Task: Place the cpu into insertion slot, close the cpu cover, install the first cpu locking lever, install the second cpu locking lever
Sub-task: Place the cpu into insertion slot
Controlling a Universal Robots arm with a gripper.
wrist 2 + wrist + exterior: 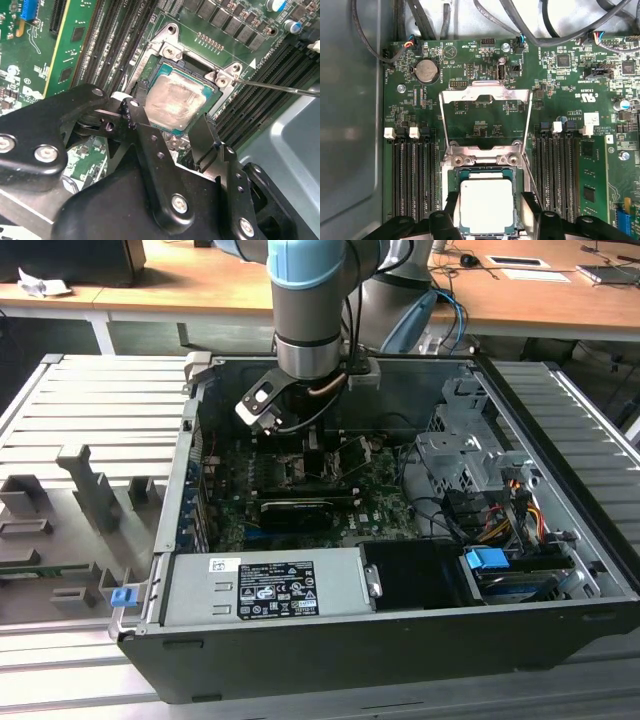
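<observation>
My gripper is low over the insertion slot, its two black fingers open on either side of the cpu. The cpu, pale silver face up, sits square inside the slot's silver rim. Beyond the slot the cpu cover, a thin silver frame with a big window, stands swung open. A thin wire locking lever sticks out sideways, unlatched. In the exterior view the arm reaches down into the open computer case, with the gripper over the motherboard.
Black memory slots flank the socket on both sides. Cables run along the board's far edge. The power supply and drive cage crowd the case. A grey fixture rack lies at the exterior view's left.
</observation>
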